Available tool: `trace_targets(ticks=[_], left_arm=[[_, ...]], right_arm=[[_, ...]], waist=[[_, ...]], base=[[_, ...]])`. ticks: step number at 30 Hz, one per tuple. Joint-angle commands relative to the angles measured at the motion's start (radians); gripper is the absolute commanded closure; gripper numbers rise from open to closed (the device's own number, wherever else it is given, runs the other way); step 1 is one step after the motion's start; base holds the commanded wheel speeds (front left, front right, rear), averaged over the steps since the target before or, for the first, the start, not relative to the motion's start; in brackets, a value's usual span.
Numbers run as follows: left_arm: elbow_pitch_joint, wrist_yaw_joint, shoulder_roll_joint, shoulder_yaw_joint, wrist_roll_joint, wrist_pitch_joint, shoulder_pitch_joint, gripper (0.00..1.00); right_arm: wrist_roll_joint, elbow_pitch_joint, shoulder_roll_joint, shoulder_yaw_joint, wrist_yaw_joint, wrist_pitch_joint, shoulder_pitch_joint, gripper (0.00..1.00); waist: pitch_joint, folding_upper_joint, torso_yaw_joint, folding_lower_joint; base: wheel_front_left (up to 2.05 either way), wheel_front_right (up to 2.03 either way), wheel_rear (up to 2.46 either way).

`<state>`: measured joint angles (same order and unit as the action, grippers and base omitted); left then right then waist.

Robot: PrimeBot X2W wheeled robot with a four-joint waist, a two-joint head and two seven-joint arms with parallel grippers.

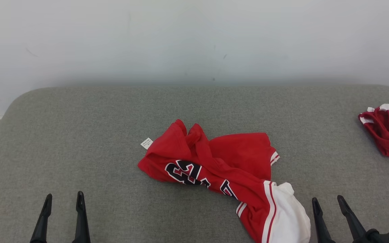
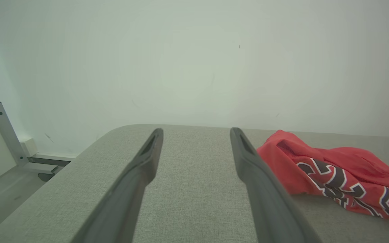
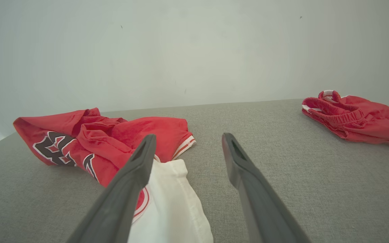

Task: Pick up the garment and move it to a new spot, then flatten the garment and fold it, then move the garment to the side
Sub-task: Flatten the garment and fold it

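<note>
One garment lies crumpled — just beside the right gripper

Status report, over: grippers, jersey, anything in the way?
Left gripper open, empty. Right gripper open, empty. Red jersey crumpled, not gripped. Second red garment lies apart, far right.

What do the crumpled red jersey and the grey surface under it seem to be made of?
Red jersey: thin, soft fabric, likely synthetic sportswear knit; it lies in loose folds, with printed-looking black-and-white lettering. Grey surface: matte woven cloth, possibly over padding; fine weave grain shows and its corners are rounded.
</note>
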<state>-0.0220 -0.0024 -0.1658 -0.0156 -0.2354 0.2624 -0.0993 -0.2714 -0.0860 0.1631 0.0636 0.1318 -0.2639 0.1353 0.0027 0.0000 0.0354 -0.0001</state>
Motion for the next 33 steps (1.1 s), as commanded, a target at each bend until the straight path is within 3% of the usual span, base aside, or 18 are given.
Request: trace_targets(ticks=[1,7,19,33], left_arm=[[0.000,-0.008,0.006,0.007,0.011,0.003,-0.005,0.00],[0.005,-0.032,0.028,0.017,0.036,0.003,0.012,0.00],[0.021,-0.068,0.065,0.019,0.060,0.003,0.037,0.00],[0.021,-0.084,0.090,0.033,0.081,0.003,0.057,0.00]], right_arm=[[-0.010,-0.009,0.013,0.001,-0.002,0.000,-0.006,0.00],[-0.013,-0.057,0.054,0.035,-0.002,0.000,-0.061,0.00],[-0.110,-0.278,0.132,0.123,-0.002,0.053,-0.140,0.00],[-0.182,-0.510,0.120,0.239,-0.002,0.121,-0.167,0.00]], waist=[[-0.001,0.0000,0.002,0.0001],[0.000,0.0000,0.009,0.0001],[0.026,0.0000,0.063,0.0001],[0.059,0.0000,0.087,0.0001]], base=[[0.00,0.00,0.00],[0.00,0.00,0.00],[0.00,0.00,0.00],[0.00,0.00,0.00]])
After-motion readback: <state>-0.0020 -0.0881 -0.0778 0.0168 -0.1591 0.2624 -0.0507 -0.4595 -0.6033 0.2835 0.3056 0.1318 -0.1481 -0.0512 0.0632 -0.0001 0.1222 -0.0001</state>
